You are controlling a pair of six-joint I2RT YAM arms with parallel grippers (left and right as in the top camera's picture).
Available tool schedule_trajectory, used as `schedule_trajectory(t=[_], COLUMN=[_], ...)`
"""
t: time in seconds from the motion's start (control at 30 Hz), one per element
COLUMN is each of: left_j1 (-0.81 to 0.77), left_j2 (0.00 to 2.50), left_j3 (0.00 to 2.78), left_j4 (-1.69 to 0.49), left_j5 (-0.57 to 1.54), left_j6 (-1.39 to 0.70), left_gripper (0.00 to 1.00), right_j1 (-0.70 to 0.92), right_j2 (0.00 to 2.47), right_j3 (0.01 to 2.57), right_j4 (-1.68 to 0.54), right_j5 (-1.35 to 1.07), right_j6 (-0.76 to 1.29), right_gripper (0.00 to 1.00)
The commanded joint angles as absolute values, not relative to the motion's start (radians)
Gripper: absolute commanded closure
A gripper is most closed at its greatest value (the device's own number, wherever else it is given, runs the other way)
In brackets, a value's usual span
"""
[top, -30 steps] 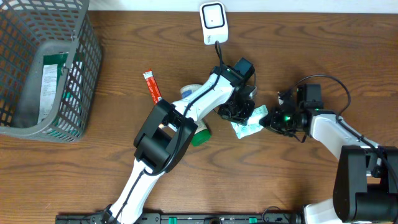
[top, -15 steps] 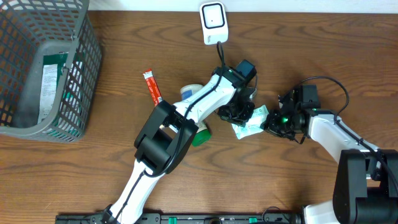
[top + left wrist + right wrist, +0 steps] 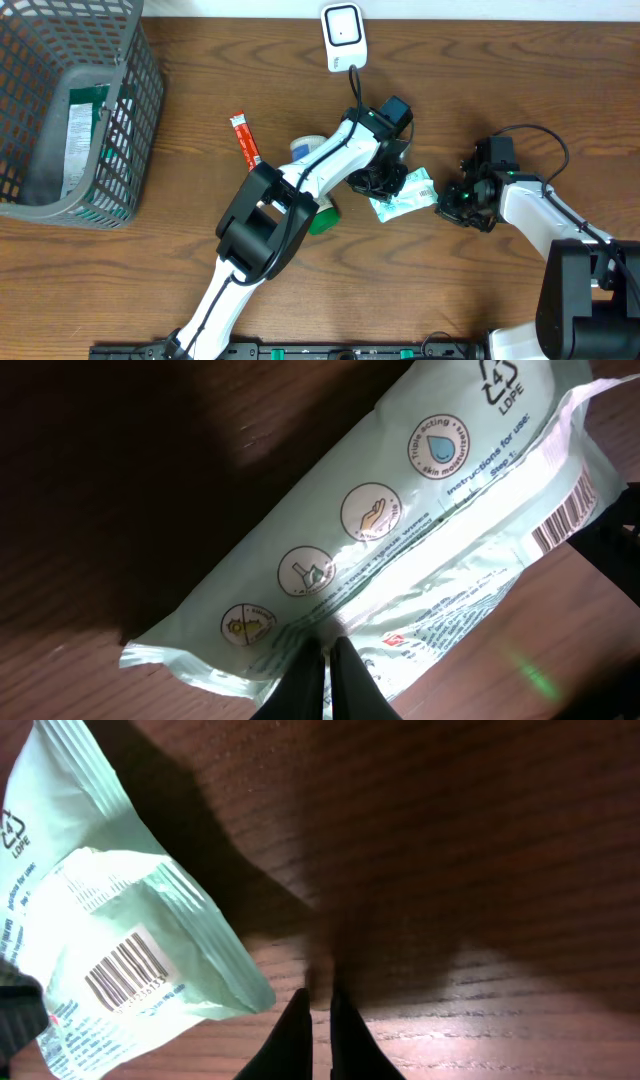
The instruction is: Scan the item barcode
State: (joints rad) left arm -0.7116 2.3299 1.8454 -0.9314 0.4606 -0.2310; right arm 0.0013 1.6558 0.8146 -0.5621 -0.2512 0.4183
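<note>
Overhead view shows the task's thing, a pale green packet of wipes, tilted and partly raised off the brown wooden surface, near the middle and between my two arms. My left tool is at the left end of the packet, and my right tool is just beside its right end, apart from it. In the left wrist view the fingers of my left tool are pressed together, and their tips meet the packet at the long seam near its lower edge; I cannot tell if they pinch the film or only touch it. On this side of the packet I see round pictograms, a recycling mark and a barcode near the far corner. In the right wrist view my right tool is also closed, with nothing between its fingers, and it is over bare wood in its own shadow. The packet is to the left of it, and the barcode faces up. A white scanner stands at the far edge of the surface, well apart from the packet. A red sachet and a white bottle with green cap lie near my left arm, and a grey basket with some items inside is at the far left.
</note>
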Motion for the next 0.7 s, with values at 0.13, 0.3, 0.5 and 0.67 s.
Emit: schedule_trajectory(t=[0.13,0.3,0.5,0.67], left_j1=[-0.676,-0.619,-0.466,-0.209], left_j2=[2.166,1.993,1.737,1.541], left_j3=[1.851,1.868,1.890,1.895], left_j4=[-0.941,-0.937,-0.941,-0.929], left_j5=[0.350,0.349,0.151,-0.040], left_j6=[-0.215,-0.215,-0.215,-0.232], left_gripper=[0.78,0.56,0.41,0.36], right_j1=[-0.012,0.012,0.060,0.090], right_j2=[1.607,1.604,1.607,1.608], right_j3=[1.122,1.260,1.259,1.251], right_j4=[-0.856,-0.953,-0.945,-0.945], right_j5=[-0.222,-0.222,-0.218,-0.180], right_j6=[0.364,0.332,0.332,0.332], right_gripper=[0.75,0.61,0.55,0.50])
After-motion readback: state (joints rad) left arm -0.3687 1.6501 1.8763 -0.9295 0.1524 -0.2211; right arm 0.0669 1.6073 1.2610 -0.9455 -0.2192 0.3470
